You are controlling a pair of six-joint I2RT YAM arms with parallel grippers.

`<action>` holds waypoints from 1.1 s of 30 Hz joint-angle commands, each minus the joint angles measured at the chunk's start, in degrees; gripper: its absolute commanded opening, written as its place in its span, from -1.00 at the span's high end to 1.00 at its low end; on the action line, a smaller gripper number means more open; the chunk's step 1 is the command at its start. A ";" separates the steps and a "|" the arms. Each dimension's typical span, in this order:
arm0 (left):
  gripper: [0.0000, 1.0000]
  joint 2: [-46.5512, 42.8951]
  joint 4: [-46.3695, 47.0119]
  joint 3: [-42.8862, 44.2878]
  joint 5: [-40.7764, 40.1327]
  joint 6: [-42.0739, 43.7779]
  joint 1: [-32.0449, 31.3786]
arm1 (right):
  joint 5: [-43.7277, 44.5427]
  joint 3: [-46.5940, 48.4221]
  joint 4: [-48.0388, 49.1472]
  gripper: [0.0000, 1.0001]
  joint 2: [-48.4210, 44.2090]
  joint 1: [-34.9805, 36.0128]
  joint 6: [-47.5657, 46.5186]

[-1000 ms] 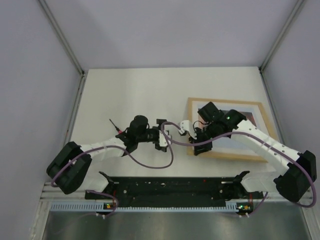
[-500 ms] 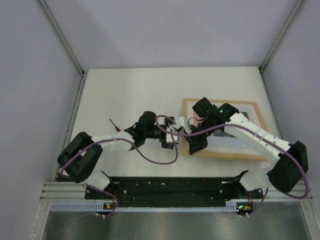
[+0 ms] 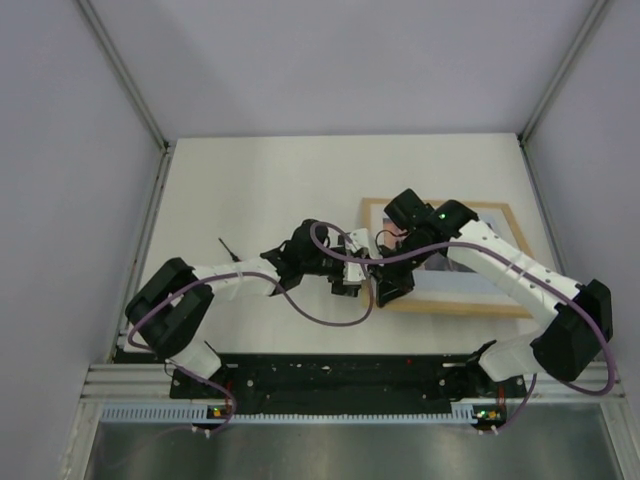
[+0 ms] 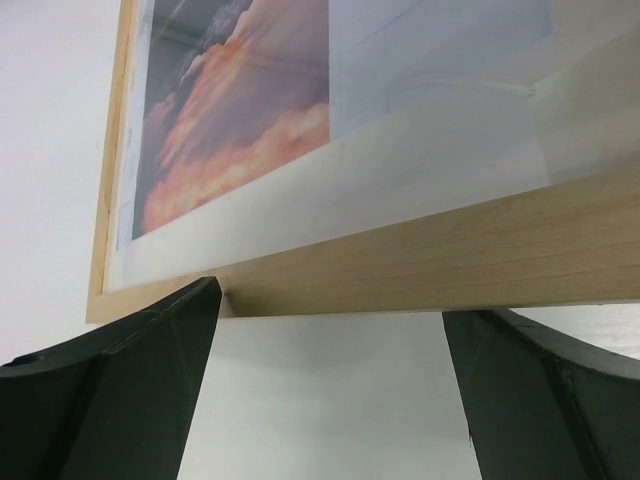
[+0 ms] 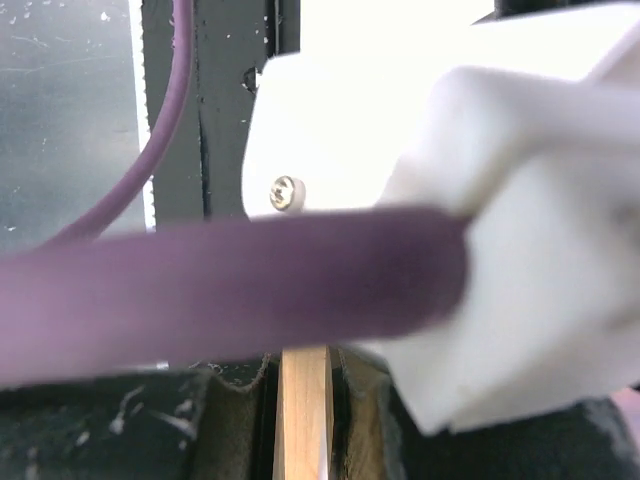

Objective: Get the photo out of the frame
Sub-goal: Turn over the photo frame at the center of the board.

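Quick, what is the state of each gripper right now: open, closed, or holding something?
Left gripper: open, holding nothing, facing the edge of the frame.
Right gripper: closed on the frame's wooden edge.

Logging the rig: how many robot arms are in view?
2: left arm on the left, right arm on the right, meeting at the frame's left edge. None hidden.
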 commanded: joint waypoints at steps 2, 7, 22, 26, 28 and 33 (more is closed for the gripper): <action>-0.96 -2.74 2.01 1.88 -9.86 3.23 -0.56 | -6.39 4.80 -1.34 1.00 0.12 -1.38 -2.46; -0.96 -3.18 5.87 1.27 -8.82 1.13 -0.56 | -11.57 9.80 -6.70 1.00 1.62 -5.68 -4.57; -0.85 -2.30 8.34 6.01 -3.45 -6.87 -0.65 | -17.02 20.97 -17.34 1.00 9.44 -9.55 -10.19; -0.54 -2.03 6.68 7.06 -3.19 -6.17 -0.56 | -17.47 22.73 -18.75 1.00 9.44 -10.87 -10.81; -0.27 -1.86 2.30 9.07 -1.88 -4.86 -0.64 | -17.38 23.43 -19.10 1.00 9.53 -10.96 -10.72; 0.70 0.25 -14.34 19.63 5.51 -2.29 -0.73 | -17.03 24.49 -19.72 1.00 10.06 -11.05 -10.81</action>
